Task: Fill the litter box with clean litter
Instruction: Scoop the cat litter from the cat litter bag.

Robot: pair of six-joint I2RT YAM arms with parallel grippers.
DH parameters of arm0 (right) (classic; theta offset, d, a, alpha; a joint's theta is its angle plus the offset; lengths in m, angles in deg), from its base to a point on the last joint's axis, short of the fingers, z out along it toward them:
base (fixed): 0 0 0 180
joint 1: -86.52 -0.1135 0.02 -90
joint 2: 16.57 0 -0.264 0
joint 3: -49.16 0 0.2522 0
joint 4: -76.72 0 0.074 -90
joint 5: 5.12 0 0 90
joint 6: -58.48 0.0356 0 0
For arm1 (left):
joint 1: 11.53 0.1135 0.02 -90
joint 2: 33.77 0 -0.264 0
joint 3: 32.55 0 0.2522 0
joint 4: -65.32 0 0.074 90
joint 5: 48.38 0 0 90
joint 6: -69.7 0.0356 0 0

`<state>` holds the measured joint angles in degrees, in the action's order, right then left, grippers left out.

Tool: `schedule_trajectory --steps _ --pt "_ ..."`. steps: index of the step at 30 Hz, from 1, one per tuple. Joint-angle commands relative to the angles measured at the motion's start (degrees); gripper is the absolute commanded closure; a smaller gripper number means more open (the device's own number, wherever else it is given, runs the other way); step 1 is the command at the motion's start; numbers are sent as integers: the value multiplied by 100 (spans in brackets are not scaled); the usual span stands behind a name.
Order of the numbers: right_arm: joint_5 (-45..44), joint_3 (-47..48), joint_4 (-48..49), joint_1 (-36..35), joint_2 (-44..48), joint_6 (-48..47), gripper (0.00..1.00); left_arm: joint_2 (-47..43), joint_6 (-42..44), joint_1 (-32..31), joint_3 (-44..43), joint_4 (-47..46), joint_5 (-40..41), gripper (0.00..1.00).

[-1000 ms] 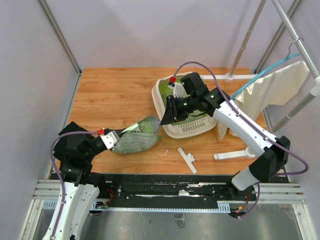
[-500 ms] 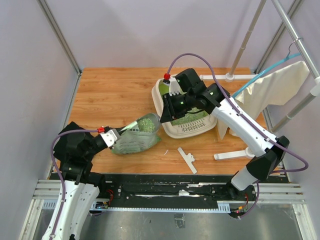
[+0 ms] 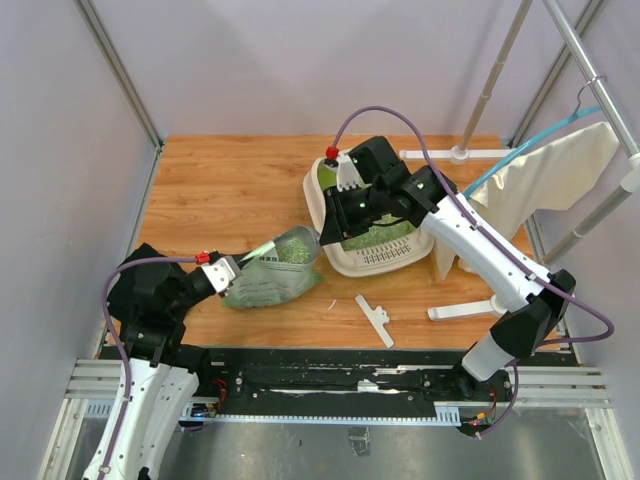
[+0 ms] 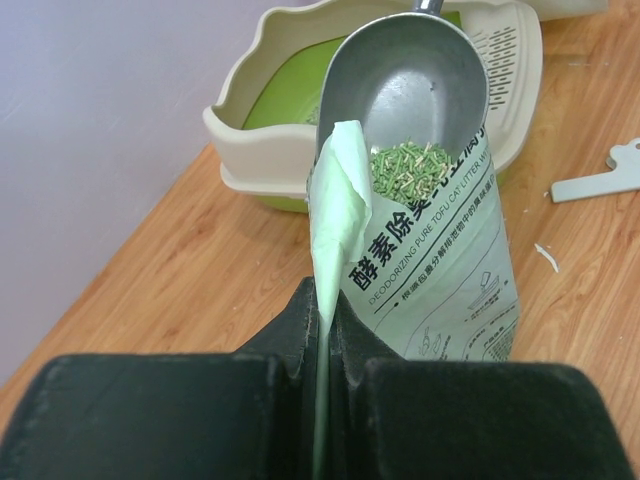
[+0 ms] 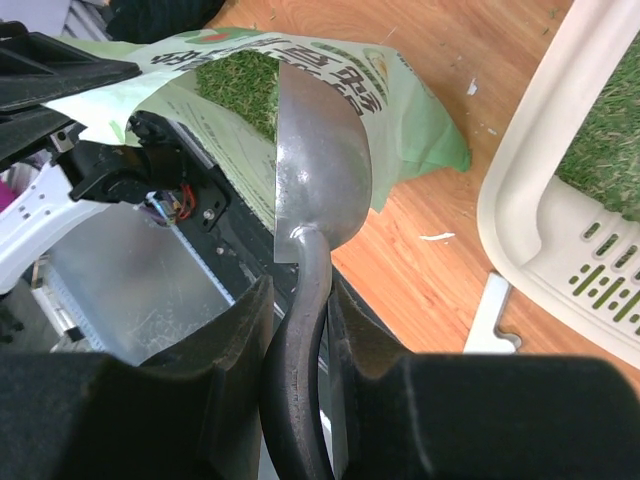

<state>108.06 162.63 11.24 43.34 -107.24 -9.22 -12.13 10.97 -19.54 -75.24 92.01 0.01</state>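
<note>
Litter box [image 3: 380,262] has some clean litter [image 5: 600,125] in it; right fingers [image 5: 232,350] clamped on the partly filled scoop [image 4: 405,85] at the bag [image 4: 440,270] mouth, left fingers [image 4: 287,332] pinching the bag's edge.

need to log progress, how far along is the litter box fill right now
Done: some clean litter lies in the litter box, though bare green floor shows too. In hand: the left gripper pinches the bag open while the right gripper holds the partly filled scoop at its mouth. Left: more scoops into the box.
</note>
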Motion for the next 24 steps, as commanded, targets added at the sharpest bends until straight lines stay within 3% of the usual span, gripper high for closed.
schedule_trajectory --steps 1,5,10,24 --pt "1133 -474 791 401 93 478 99 -75 174 40 -429 -884 70 99" --pt "2701 -1738 2735 973 443 1852 99 -84 195 45 -439 -859 96 99" --pt "3677 -2826 4746 1407 604 3442 99 -85 221 43 -431 -855 109 99" --pt "3678 -2952 4772 1918 1069 3904 99 -55 295 39 -421 -864 145 99"
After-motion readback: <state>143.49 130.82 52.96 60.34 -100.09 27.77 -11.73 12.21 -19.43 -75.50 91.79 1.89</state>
